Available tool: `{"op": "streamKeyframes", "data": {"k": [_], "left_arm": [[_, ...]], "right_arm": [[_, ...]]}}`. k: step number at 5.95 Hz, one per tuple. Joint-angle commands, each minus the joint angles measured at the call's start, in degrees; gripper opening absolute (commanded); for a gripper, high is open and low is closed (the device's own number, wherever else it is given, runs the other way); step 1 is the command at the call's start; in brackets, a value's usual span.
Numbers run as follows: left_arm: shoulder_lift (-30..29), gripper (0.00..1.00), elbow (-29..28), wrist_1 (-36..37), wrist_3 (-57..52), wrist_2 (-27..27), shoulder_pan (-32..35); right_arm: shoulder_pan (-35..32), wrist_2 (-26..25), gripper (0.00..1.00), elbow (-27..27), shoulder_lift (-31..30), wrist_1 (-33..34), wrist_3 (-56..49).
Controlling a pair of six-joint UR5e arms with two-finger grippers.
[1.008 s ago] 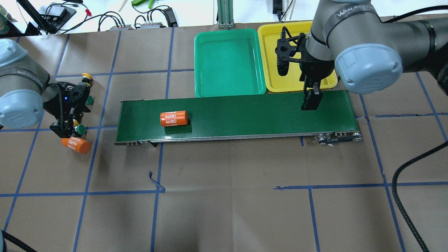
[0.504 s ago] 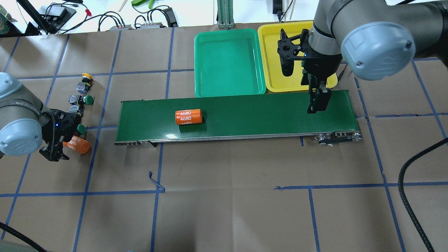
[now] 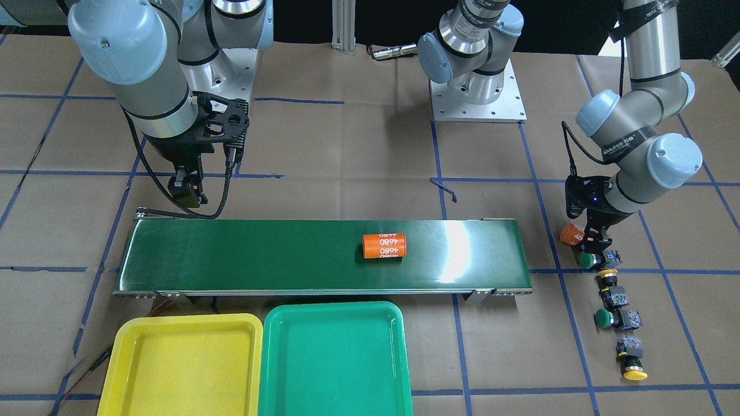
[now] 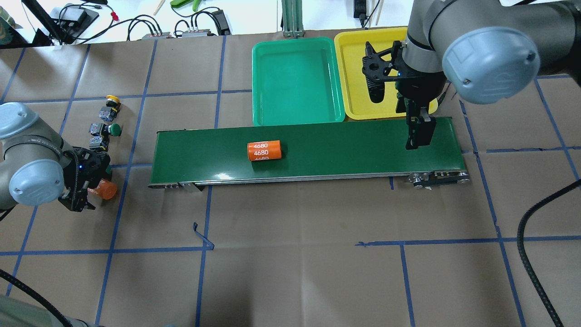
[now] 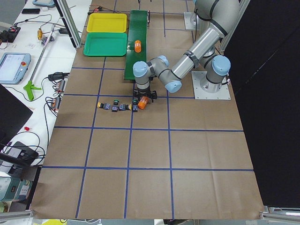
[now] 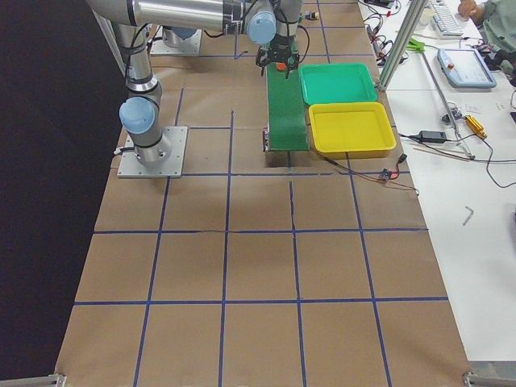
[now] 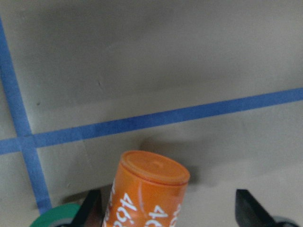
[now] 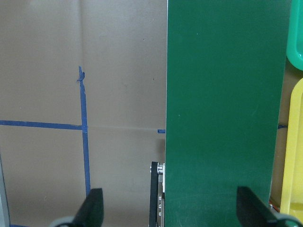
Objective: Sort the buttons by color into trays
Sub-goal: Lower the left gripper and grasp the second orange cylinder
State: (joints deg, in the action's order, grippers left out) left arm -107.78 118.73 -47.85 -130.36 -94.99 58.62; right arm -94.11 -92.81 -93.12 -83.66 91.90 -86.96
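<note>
From overhead, you can barely see the green button (image 3: pixel 587 260) nearest the left arm (image 4: pixel 34 179); it sits almost wholly under the wrist, along with half of the orange cylinder (image 4: pixel 107 189) beside it. The left wrist camera crops that cylinder at the bottom edge. The right arm (image 4: pixel 481 59) hides a corner of the yellow tray (image 4: pixel 352 68).

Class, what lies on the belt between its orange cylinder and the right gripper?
Nothing: the overhead view shows bare conveyor belt between the orange cylinder and the right gripper.

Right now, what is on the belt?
One orange cylinder lies on the belt; the right gripper hangs over one end. The patch under it, covered overhead, shows bare from the front.
</note>
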Motion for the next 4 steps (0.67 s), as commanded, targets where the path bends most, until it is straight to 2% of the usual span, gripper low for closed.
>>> {"op": "streamKeyframes", "data": {"k": [1,2,4], "left_arm": [[-0.6,0.83,-0.2,1.2,-0.2,-0.1,0.2],[-0.1,0.4,-0.3,2.0,-0.2,-0.1,0.5],[-0.2,0.13,-1.9,3.2,2.9,0.0,1.8]], "right_arm": [[-0.1,-0.5,1.0,-0.1,0.0,0.7,-0.1],[0.0,-0.2,1.0,0.0,0.0,0.9,-0.1],[0.0,-0.4,1.0,0.0,-0.1,0.9,-0.2]]}}
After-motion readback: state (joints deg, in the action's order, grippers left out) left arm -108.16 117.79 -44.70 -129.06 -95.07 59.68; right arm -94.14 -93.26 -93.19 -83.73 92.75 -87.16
